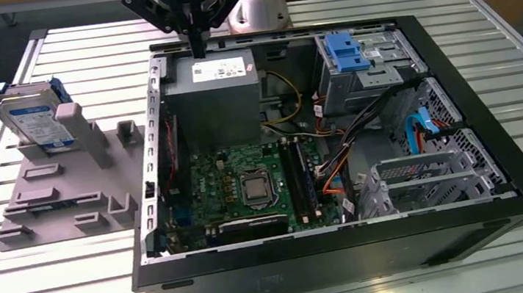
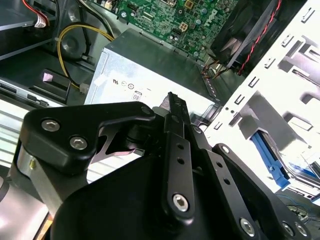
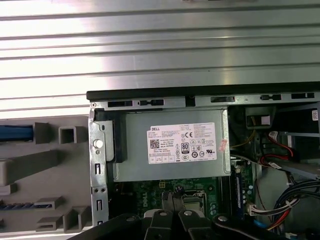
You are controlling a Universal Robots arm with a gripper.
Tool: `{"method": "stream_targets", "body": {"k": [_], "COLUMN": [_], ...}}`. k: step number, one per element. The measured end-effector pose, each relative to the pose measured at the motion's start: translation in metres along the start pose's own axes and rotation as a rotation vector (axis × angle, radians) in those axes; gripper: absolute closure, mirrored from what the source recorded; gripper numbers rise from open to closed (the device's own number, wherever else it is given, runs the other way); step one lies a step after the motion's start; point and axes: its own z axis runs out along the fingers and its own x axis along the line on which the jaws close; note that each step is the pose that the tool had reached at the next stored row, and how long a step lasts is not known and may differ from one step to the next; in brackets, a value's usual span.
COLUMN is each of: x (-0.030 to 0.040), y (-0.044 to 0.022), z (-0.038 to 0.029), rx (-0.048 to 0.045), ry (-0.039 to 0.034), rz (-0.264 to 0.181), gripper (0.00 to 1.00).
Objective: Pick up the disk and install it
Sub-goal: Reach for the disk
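well away from the pinched-shut, empty end effector (image 1: 199,50), the silver blue-railed disk (image 1: 37,122) leans, label showing.

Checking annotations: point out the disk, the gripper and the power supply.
disk (image 1: 34,122), exterior view, on its printed label.
gripper (image 1: 200,52), exterior view, at the fingertips.
power supply (image 1: 215,111), exterior view, on its grey face.

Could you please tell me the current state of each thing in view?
disk: standing on edge in the grey holder, not grasped.
hand: shut, holding nothing, near the power supply.
computer case: lying on its side, side panel off, inside exposed.
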Motion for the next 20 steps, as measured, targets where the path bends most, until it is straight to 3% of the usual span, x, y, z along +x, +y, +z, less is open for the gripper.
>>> {"method": "stream_targets", "body": {"k": [20], "x": [0.0048], "y": [-0.0004], "z": [0.0004], "rx": [0.0], "ry": [0.0], "rz": [0.0], "gripper": [0.89]}}
